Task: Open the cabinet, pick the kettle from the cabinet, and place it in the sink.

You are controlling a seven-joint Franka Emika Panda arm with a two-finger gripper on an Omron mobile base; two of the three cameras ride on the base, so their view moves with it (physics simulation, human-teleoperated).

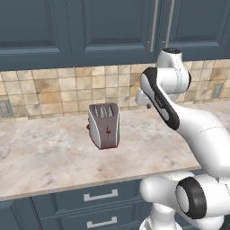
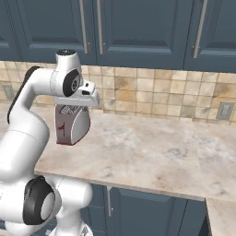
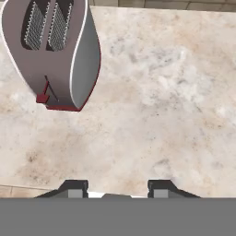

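The dark blue-grey cabinet point(image 1: 112, 27) hangs above the counter with its doors closed, and its long silver handles point(image 1: 154, 24) stand upright. In the right base view the same cabinet point(image 2: 138, 27) spans the top. The kettle is hidden and the sink is out of view. My gripper point(image 3: 117, 189) points down at the marble counter point(image 3: 161, 106), its two fingertips apart with nothing between them. The hand hovers above the counter, just right of the toaster.
A silver slotted toaster point(image 1: 104, 126) with red marks stands on the counter point(image 1: 45, 157) near the tiled wall; it also appears as the toaster point(image 2: 71, 124) and toaster point(image 3: 55, 50). Blue drawers point(image 1: 101, 195) sit below the counter edge. A wall outlet point(image 2: 224, 110) is at the right.
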